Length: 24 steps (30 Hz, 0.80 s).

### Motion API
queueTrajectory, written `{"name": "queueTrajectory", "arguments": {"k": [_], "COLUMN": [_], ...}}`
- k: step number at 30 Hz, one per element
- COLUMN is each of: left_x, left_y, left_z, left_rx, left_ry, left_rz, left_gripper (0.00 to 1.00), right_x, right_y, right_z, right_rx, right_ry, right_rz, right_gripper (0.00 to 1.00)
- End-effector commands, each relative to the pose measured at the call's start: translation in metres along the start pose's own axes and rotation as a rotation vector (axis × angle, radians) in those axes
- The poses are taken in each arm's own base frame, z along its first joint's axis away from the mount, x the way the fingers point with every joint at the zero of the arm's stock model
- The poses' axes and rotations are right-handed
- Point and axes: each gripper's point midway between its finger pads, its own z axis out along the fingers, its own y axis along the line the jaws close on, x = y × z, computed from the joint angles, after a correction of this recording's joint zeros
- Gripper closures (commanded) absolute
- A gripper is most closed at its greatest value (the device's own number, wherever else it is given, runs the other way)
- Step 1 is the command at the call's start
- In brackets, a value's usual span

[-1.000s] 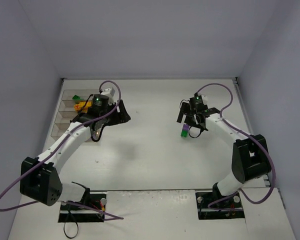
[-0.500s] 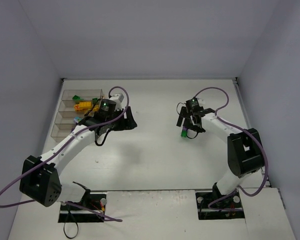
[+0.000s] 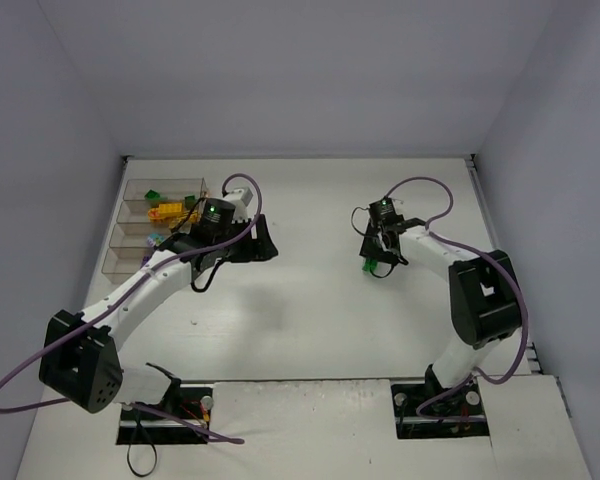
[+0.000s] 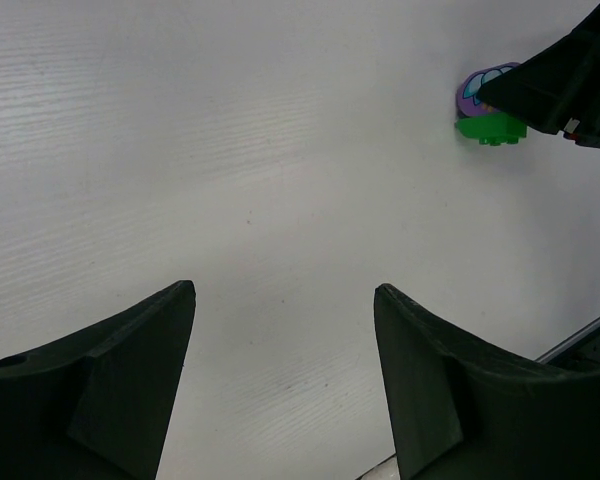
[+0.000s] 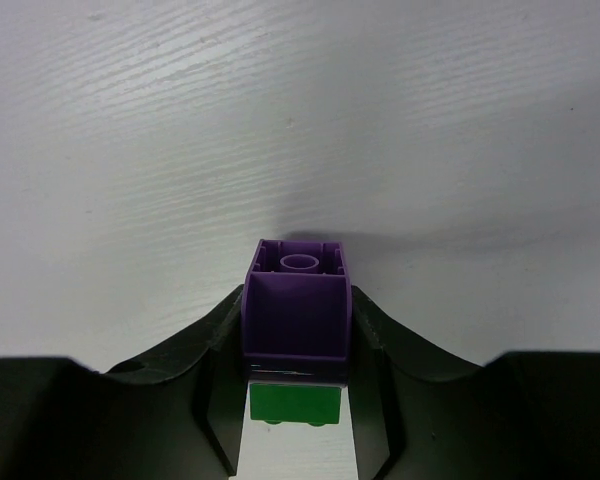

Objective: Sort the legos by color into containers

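My right gripper (image 5: 298,300) is shut on a purple lego (image 5: 298,305) that rests on the table, its hollow underside facing the camera. A green lego (image 5: 296,404) lies just in front of it between the fingers, seemingly untouched by the pads. From above, the right gripper (image 3: 378,257) is right of centre with the green lego (image 3: 367,266) at its tips. My left gripper (image 4: 282,295) is open and empty over bare table, and the left wrist view catches the purple lego (image 4: 476,90) and green lego (image 4: 490,128) far off. The containers (image 3: 130,190) stand far left, holding green (image 3: 152,195) and yellow-orange legos (image 3: 164,211).
Purple cables loop over both arms. The left gripper (image 3: 263,245) hangs just right of the containers. White walls close in the table at the back and sides, and the arm bases sit at the near edge.
The right gripper has closed onto the purple lego. The left arm swung right, away from the containers, then stayed still with its jaws open.
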Motion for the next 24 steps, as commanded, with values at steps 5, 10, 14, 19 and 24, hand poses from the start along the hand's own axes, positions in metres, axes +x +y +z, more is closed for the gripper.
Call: {"name": "queueTrajectory", "arguments": {"k": [5, 10, 14, 19, 24], "left_x": [-0.019, -0.018, -0.031, -0.043, -0.046], "left_y": [-0.040, -0.070, -0.097, -0.130, -0.154], "left_z": [-0.003, 0.000, -0.003, -0.011, -0.012], "left_rx": [0.179, 0.342, 0.460, 0.564, 0.670], "left_ry": [-0.055, -0.024, -0.048, -0.078, -0.063], "left_rz": [0.024, -0.035, -0.085, -0.055, -0.094], "left_gripper": [0.34, 0.34, 0.34, 0.34, 0.34], "right_x": [-0.057, -0.060, -0.059, -0.056, -0.050], "right_y": [0.052, 0.082, 0.102, 0.125, 0.131], "right_z": [-0.076, -0.133, -0.174, -0.213, -0.234], "right_rx": [-0.366, -0.676, -0.877, -1.120, -1.250], "right_ry": [-0.312, -0.474, -0.536, -0.551, -0.575], "right_rz": [-0.003, -0.038, -0.048, -0.023, -0.018], "right_gripper": [1.00, 1.00, 1.00, 1.00, 1.00]}}
